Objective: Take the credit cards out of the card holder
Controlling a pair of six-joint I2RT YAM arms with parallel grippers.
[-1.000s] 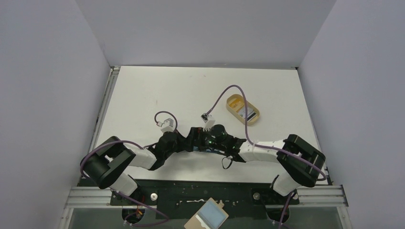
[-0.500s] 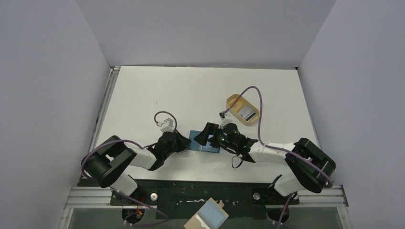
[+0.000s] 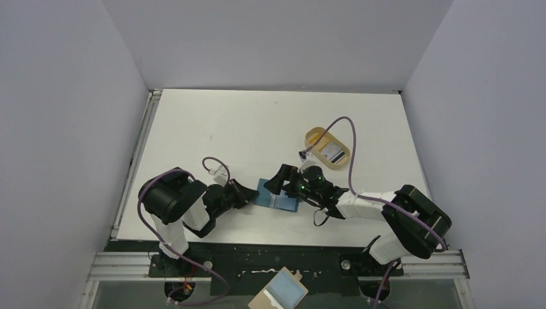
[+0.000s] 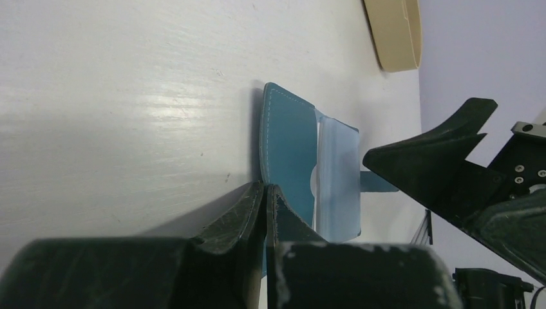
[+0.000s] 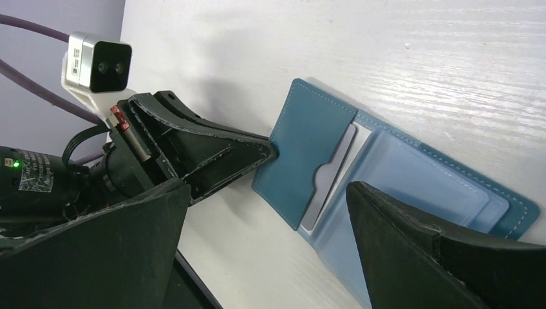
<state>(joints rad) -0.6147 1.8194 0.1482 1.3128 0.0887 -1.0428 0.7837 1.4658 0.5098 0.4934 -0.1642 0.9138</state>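
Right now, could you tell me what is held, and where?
The left gripper appears to pinch the card holder's outer flap edge; the right gripper, open, holds nothing.

Card holder (image 5: 312,151): teal-blue outside with pale stitching along the edge, lighter blue pockets inside. Tucked card (image 5: 339,161): pale grey. Tray (image 3: 313,134): tan. Second card (image 3: 332,153), in the tray: white with dark stripe. Table (image 3: 257,122): white. Cables (image 5: 26,22): purple.

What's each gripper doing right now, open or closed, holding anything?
Left gripper: closed, tips at the card holder edge, pinching its outer flap.
Right gripper: open wide over the card holder, holding nothing.
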